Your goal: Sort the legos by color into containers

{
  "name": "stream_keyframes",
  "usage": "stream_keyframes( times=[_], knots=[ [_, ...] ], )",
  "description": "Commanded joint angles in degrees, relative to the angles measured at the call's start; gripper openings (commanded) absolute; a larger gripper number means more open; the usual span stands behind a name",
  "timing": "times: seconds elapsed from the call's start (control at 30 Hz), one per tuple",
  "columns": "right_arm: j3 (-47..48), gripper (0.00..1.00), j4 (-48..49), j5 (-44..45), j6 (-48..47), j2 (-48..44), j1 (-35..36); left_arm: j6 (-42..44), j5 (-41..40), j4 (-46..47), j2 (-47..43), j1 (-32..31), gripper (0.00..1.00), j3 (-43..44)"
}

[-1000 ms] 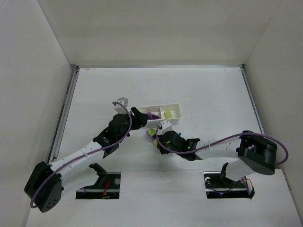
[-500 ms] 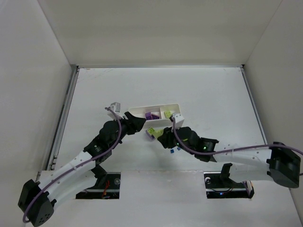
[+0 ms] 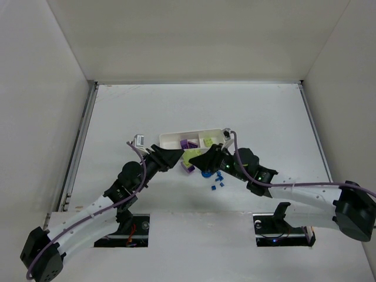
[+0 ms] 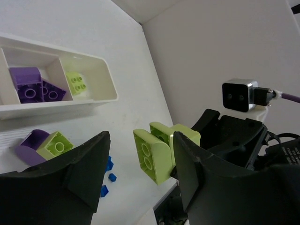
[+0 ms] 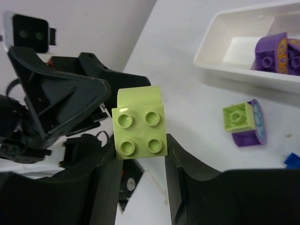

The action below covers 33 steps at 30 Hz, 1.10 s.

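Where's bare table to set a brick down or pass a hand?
Free: the strip between the tray and the back wall, and both flanks out to the side walls. The tray's left compartment is bare too. Crowded: just in front of the tray, where the left pincer and right pincer meet beside the purple-and-lime bricks and blue bricks.

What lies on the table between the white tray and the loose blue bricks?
A lime brick touching a purple one, shown in both wrist views.

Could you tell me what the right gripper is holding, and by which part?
A lime brick, two opposite sides pinched in the jaws of the right gripper.
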Motion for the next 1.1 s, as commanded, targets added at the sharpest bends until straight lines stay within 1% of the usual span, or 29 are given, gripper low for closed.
stream_keyframes(
  times=[0.0, 0.13, 0.3, 0.43, 0.73, 0.87, 1.07],
  knots=[
    [-1.47, 0.28, 10.54, -4.66, 6.6, 0.5, -1.28, -3.32, 1.28, 10.04, 0.57, -0.52, 0.53, -1.71],
    [-3.14, 0.28, 14.94, -5.98, 10.03, 1.38, -2.33, -4.38, 0.06, 13.65, 0.92, -1.05, 0.51, -3.56],
    [-4.63, 0.28, 20.74, -8.18, 14.25, 2.52, -3.65, -5.61, -0.03, 15.58, 1.72, -0.69, 0.49, -4.09],
    [-5.16, 0.28, 25.4, -8.62, 17.85, 4.19, -3.65, -6.58, -0.22, 18.75, 2.95, -1.05, 0.48, -4.44],
    [-5.25, 0.29, 34.28, -11.07, 23.22, 9.63, -4.0, -6.67, -0.21, 22.0, 5.32, -0.78, 0.48, -4.18],
    [-5.51, 0.29, 38.06, -11.43, 25.42, 12.8, -4.09, -6.75, 0.31, 23.23, 6.29, -0.61, 0.42, -3.82],
    [-6.57, 0.29, 39.65, -10.73, 25.51, 14.13, -5.06, -6.75, 0.22, 22.8, 6.02, -0.44, 0.29, -3.48]
  ],
)
